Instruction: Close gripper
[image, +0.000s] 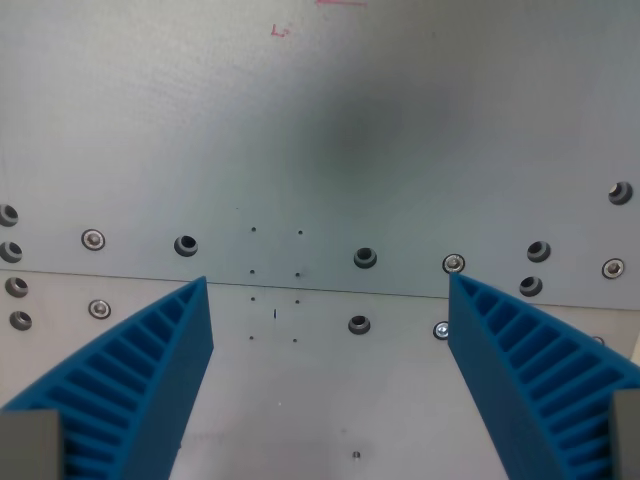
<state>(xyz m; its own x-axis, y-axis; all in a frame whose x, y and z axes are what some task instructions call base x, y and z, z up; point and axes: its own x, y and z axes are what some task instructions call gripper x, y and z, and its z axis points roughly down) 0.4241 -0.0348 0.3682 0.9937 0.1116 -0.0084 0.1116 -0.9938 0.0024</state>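
My gripper is open, with nothing between its two blue ribbed fingers. The left finger rises from the wrist view's lower left and the right finger from the lower right, and a wide gap lies between their tips. Below them is a grey metal table plate. No object lies between the fingers.
A seam runs across the plate between two panels. Several bolts and screw holes line it, such as a bolt on the left and a hole near the middle. Small red marks sit at the top.
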